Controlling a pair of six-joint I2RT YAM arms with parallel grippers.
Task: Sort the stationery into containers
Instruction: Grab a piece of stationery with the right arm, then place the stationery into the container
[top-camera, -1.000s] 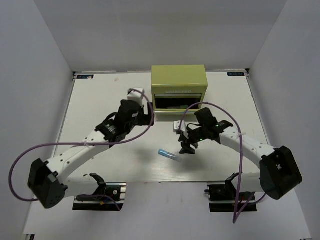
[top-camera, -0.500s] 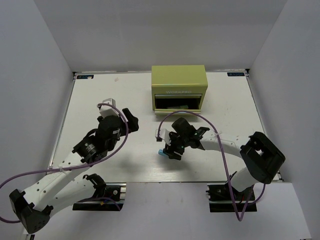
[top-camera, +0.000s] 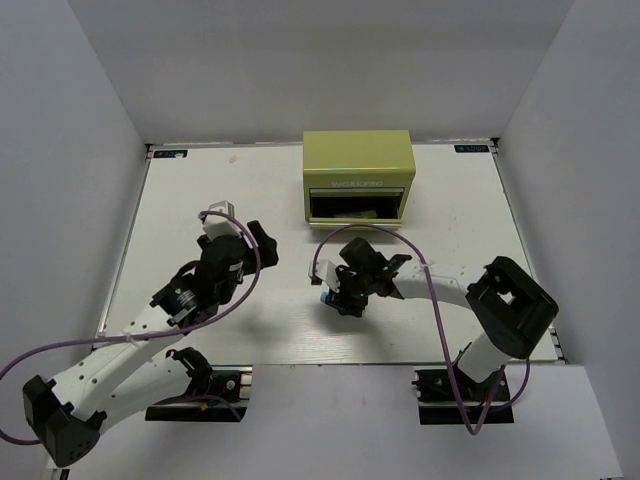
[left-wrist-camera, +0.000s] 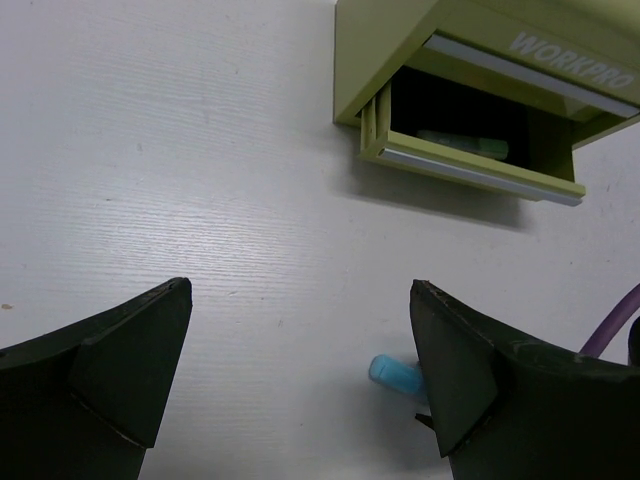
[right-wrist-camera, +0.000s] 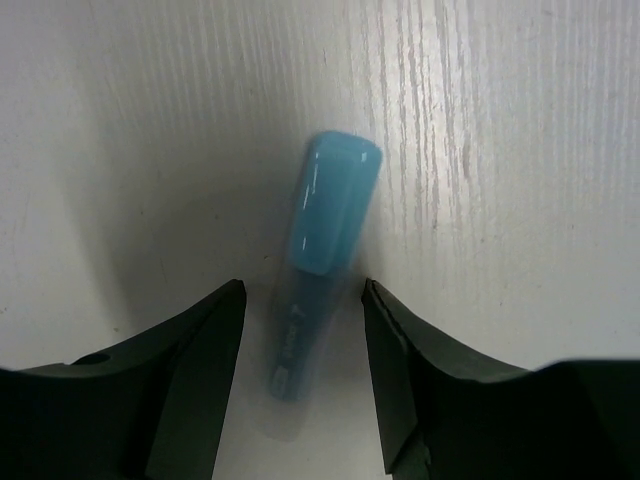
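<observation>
A light-blue highlighter (right-wrist-camera: 325, 250) lies on the white table; its end shows in the top view (top-camera: 322, 297) and the left wrist view (left-wrist-camera: 395, 377). My right gripper (right-wrist-camera: 300, 300) is open and low over it, one finger on each side, not pressing it; in the top view it (top-camera: 340, 298) covers most of the pen. My left gripper (top-camera: 258, 240) is open and empty, left of the highlighter. The lime-green toolbox (top-camera: 358, 165) stands at the back with its lower drawer (left-wrist-camera: 470, 172) open. A mint-green highlighter (left-wrist-camera: 462, 146) lies inside.
The toolbox's upper drawer front (left-wrist-camera: 530, 62) with its embossed lettering is shut. A purple cable (top-camera: 360, 232) loops over the right arm. White walls close in the table on three sides.
My left arm pulled back from the toolbox toward the near left. My right gripper moved left and down onto the light-blue highlighter and now straddles it.
</observation>
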